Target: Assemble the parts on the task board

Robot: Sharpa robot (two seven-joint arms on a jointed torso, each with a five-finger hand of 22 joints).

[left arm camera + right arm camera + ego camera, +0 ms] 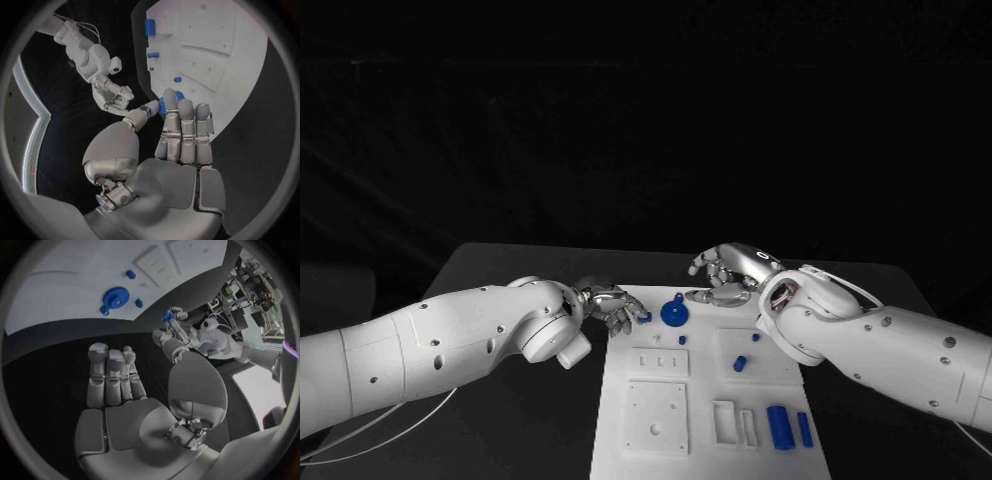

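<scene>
Low centre of head view: board on the dark surface, two blue bars in its lower right slots, a peg mid-board. Further up, blue gear near the far edge. Left hand at the board's upper left edge pinches a small blue part in its fingers. Right hand hovers beyond the gear, fingers apart, empty. Judgement: left should align the part over its seat, lower straight, release only once seated.

dim room, black backdrop | board brightly lit | wrist views fisheye-bent at rim
</scene>
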